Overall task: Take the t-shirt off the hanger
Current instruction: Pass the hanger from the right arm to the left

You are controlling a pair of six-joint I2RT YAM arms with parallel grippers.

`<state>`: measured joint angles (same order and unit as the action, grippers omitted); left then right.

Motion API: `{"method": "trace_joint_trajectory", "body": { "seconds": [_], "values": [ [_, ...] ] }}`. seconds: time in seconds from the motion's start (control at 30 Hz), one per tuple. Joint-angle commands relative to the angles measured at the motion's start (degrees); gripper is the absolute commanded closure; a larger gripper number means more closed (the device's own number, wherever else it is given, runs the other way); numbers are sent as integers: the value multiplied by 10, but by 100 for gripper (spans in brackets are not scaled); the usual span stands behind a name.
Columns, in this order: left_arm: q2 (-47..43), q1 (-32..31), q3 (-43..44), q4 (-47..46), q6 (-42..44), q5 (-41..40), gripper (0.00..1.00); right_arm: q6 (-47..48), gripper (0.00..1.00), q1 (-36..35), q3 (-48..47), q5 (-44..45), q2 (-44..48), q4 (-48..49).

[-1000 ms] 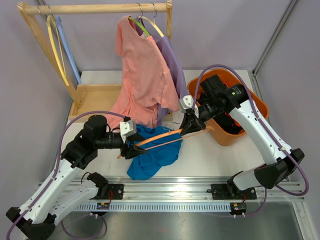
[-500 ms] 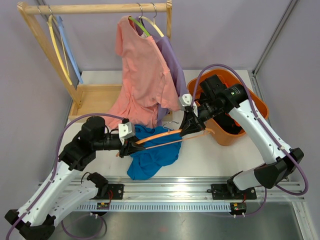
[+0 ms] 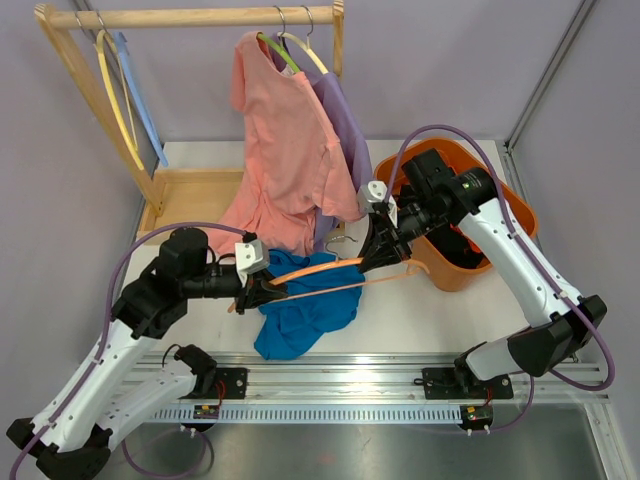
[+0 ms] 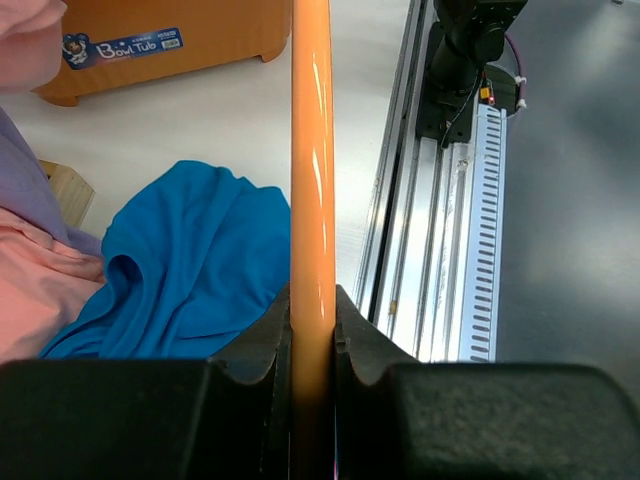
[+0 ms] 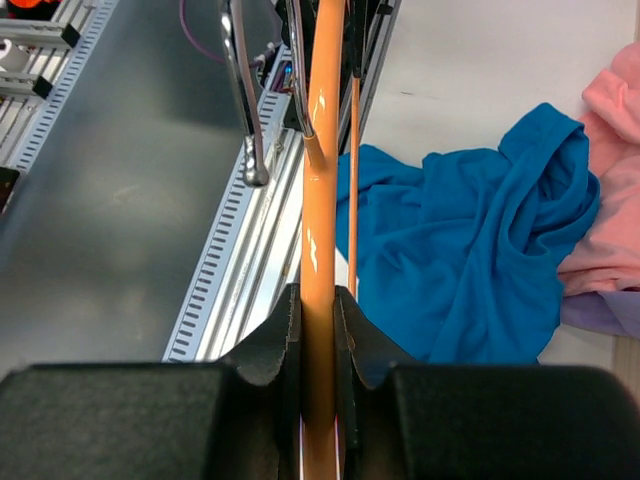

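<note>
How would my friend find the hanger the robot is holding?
Start at the wooden clothes rack at the back, then come forward to the crumpled blue t-shirt. The orange hanger stretches over it between both arms' fingers; the other hangers hang on the rack.

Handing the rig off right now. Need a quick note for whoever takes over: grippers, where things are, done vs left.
Left gripper: shut on the orange hanger, near its left end.
Right gripper: shut on the same hanger, toward the other end.
Blue t-shirt: crumpled on the table beneath the raised hanger; the bar looks bare in both wrist views.
Done: shirt appears off the hanger.
Left: check nothing is snagged, then put the hanger down.
</note>
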<state>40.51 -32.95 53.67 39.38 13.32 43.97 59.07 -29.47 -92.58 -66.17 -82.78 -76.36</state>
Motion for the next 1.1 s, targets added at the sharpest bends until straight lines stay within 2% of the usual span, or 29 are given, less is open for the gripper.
{"method": "trace_joint_trajectory", "body": {
  "seconds": [0.0,0.07,0.17,0.27,0.33,0.37,0.47,0.5,0.57,0.6,0.7,0.73,0.83,0.93,1.07],
  "values": [
    [-11,2,30,-10,3,-20,84,-18,100,16,-6,-39,2,-68],
    [-15,2,30,-10,-1,-20,86,-13,100,22,-9,-38,3,-72],
    [-13,2,35,-5,-1,-25,99,-12,100,27,-5,-39,3,-74],
    [-7,2,50,-5,-14,-34,100,-19,98,27,-2,-42,6,-66],
    [-5,2,58,-4,-22,-33,100,-33,91,27,-1,-41,10,-57],
    [-5,2,66,-4,-22,-34,100,-36,81,27,-1,-41,10,-53],
    [-7,2,79,7,-22,-28,100,-48,68,30,-12,-41,12,-47],
    [-8,2,85,17,-22,-27,100,-51,56,32,-16,-40,13,-45],
    [-10,2,90,27,-22,-25,100,-62,49,39,-29,-40,14,-38],
    [-10,2,93,37,-22,-26,100,-64,41,47,-33,-41,13,-36],
    [-14,2,98,54,-28,-30,100,-67,31,71,-56,-43,13,-38],
    [-16,2,102,61,-29,-35,100,-72,25,81,-78,-48,11,-36],
    [-17,3,113,92,-28,-49,100,-99,19,133,-151,-66,1,-22],
    [-20,3,128,120,-26,-61,100,-126,17,182,-229,-70,-11,1],
    [-32,3,180,122,-35,-77,100,-184,17,230,-249,-47,-5,80]
  ]
}}
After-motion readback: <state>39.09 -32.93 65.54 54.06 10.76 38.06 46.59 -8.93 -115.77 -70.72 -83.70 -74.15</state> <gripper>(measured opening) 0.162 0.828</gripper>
